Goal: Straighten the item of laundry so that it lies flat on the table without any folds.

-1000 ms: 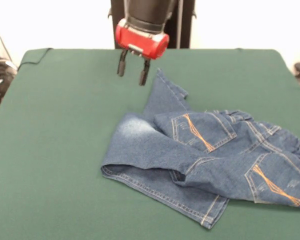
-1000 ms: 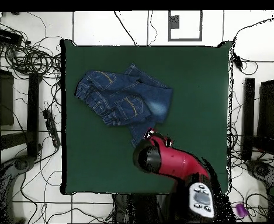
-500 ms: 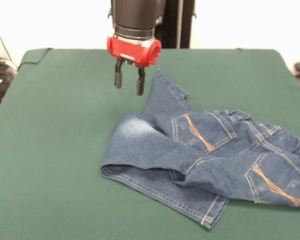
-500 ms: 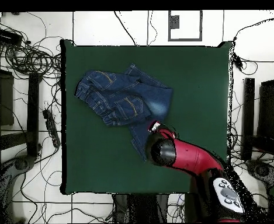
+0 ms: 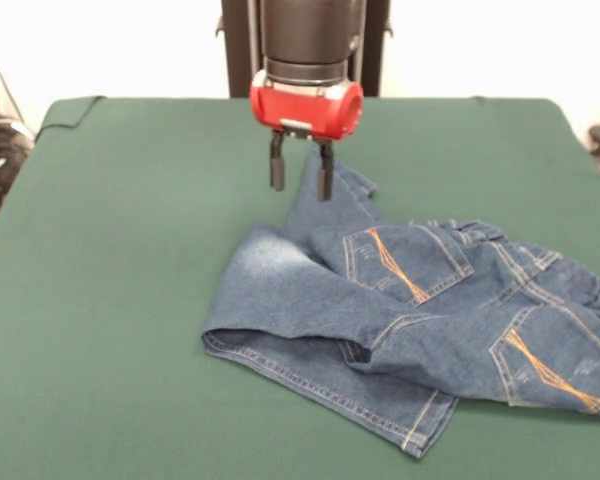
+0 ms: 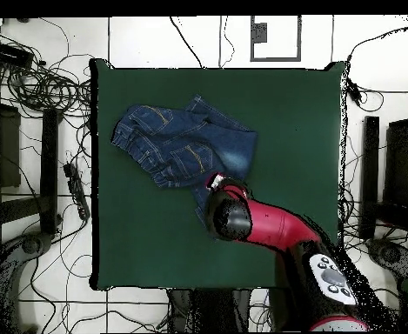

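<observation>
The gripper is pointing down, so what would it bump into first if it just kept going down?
Most likely the jeans. The open gripper hangs over the leg end that sticks up toward the far side. One finger may miss and land on the green table beside it; depth is hard to judge.

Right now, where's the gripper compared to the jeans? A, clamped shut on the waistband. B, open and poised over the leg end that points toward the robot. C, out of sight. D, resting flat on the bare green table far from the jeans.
B: the gripper hangs open, fingers apart, over the far leg end of the jeans, holding nothing.
</observation>
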You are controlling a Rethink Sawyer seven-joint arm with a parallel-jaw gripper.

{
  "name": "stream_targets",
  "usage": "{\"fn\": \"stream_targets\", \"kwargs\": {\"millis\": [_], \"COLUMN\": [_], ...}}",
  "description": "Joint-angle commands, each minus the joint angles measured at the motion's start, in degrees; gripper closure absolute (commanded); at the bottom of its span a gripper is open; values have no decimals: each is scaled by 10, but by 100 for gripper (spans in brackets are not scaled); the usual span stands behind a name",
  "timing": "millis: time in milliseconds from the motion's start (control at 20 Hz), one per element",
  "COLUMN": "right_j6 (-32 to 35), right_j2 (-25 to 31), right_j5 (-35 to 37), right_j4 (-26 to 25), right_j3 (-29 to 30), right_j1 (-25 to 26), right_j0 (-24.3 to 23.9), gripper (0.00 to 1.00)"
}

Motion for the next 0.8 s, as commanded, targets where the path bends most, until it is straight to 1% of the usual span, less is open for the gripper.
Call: {"fn": "stream_targets", "kwargs": {"millis": [50, 250, 550, 800], "right_j6": [34, 21, 19, 26], "right_j2": [61, 48, 49, 35], "right_j5": [59, 118, 123, 121], "right_j4": [-10, -4, -13, -18], "right_j3": [21, 17, 38, 25], "right_j1": [10, 13, 12, 28], "right_j0": [31, 39, 36, 52], "gripper": [0, 0, 0, 0]}}
